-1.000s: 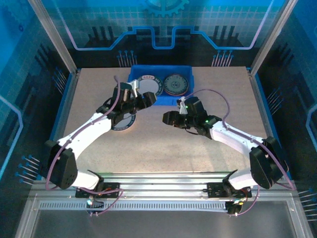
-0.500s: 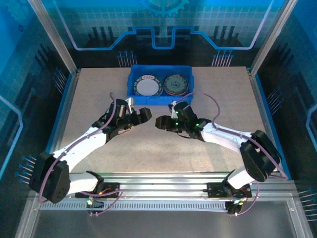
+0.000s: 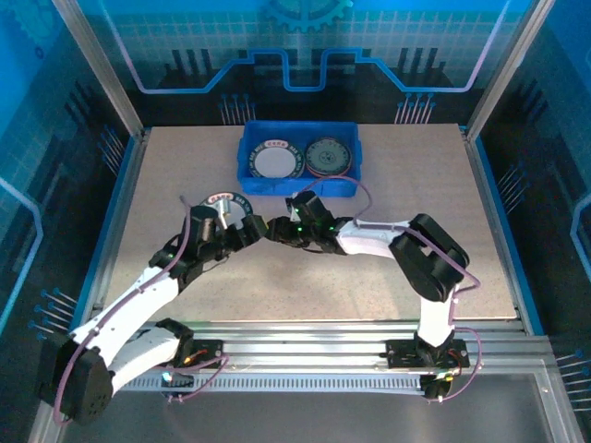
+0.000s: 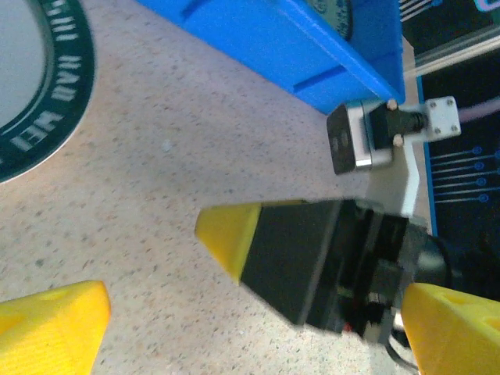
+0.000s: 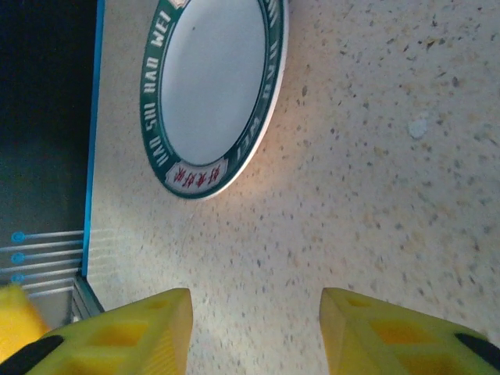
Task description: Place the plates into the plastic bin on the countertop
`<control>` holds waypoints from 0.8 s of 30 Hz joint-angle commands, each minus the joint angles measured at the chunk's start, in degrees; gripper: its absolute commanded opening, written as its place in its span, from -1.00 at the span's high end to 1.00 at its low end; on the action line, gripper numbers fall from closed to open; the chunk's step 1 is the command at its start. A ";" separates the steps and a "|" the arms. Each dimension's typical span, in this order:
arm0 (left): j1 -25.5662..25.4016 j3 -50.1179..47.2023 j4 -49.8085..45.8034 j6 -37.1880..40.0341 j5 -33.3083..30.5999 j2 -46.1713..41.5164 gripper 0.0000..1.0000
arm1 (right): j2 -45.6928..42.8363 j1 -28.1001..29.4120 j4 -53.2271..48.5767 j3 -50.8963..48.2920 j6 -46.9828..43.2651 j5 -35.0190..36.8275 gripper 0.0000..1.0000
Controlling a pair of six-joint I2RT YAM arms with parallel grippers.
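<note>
The left arm is retreating from the plastic bin [image 3: 263, 186] to mid-frame while the right arm is lowering toward the plate on the table; left gripper [image 3: 251, 231] and right gripper [image 3: 275, 230] are gaping empty beside the next plate [image 3: 226, 199].

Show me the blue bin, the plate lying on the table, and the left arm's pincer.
blue bin [image 3: 263, 186], overhead view, its near wall.
plate [image 5: 211, 86], right wrist view, its white middle.
left pincer [image 3: 249, 228], overhead view, between its open fingertips.
</note>
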 commanded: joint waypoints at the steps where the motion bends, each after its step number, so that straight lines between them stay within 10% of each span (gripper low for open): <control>1: 1.37 -2.79 -3.83 -3.00 0.31 -4.38 -0.92 | 4.22 0.47 2.32 4.52 2.09 -1.56 0.09; 24: 9.69 -13.84 -5.22 -6.62 2.32 -17.34 -0.91 | 20.34 0.09 -8.19 23.89 3.09 -0.51 0.23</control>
